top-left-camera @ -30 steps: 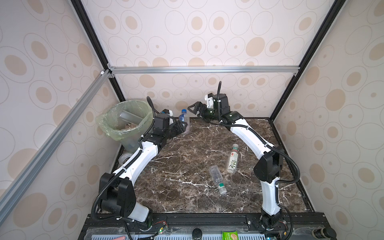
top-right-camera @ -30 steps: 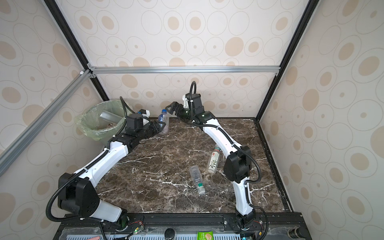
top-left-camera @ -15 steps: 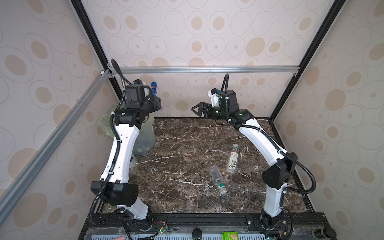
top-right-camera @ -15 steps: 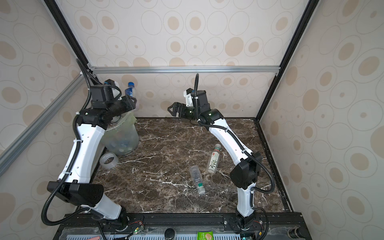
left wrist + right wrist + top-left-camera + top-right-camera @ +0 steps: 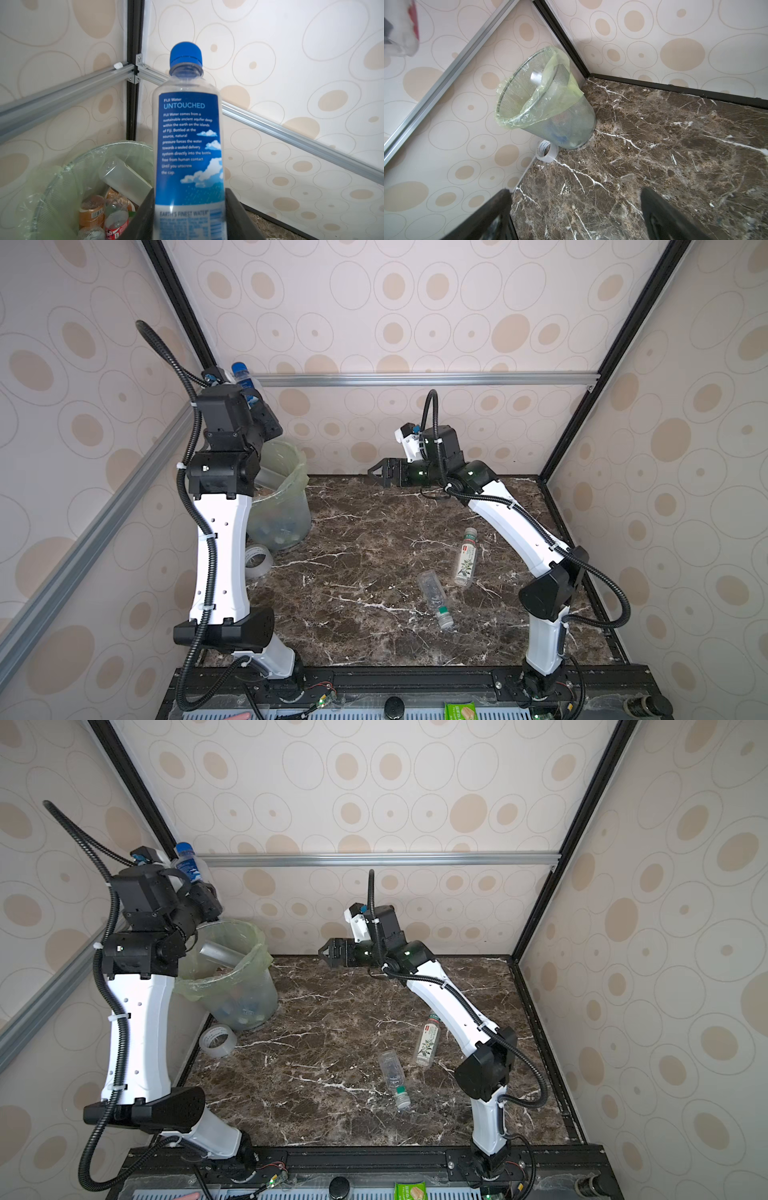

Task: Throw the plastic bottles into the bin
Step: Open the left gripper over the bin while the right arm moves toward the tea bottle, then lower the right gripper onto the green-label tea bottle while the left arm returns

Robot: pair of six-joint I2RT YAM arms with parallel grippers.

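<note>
Closest to us, two plastic bottles lie near each other on the dark brown marble tabletop (image 5: 353, 572): a clear green-capped bottle (image 5: 433, 597) and a white-labelled bottle (image 5: 465, 560). Over at the left edge, a clear tape roll (image 5: 257, 562) sits just beside the mesh bin with the pale green bag (image 5: 299, 489), which already has a few bottles inside. Further back the right gripper (image 5: 376, 472) hangs over the table with jaws spread wide and nothing in them. Up in the back left corner the left gripper (image 5: 188, 218) is clamped on the lower body of an upright blue-capped water bottle (image 5: 188, 128), held high by the bin.
</note>
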